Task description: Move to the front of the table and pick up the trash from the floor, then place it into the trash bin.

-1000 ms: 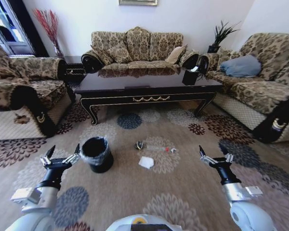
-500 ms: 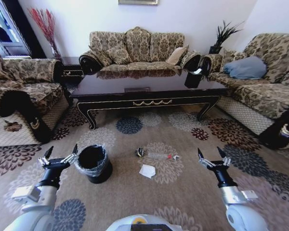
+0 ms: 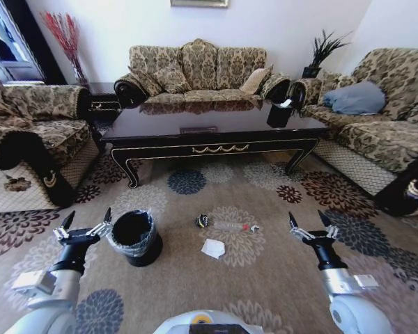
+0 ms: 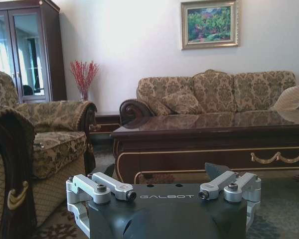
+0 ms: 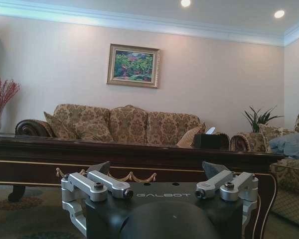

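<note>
Three bits of trash are seen on the floor [image 3: 279, 271] before the table [image 3: 209, 129]: bottle [image 3: 231, 226], white paper [image 3: 213, 248], dark wrapper [image 3: 202, 220]. Trash bin [image 3: 134, 238] is set just left of them. Left gripper [image 3: 83, 227] and right gripper [image 3: 310, 227] are held low, fingers spread, nothing grasped.

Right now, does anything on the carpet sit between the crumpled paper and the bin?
Nothing visible does. The paper lies on bare carpet to the right of the bin, with open floor between them. The bottle and wrapper lie farther toward the table.
</note>
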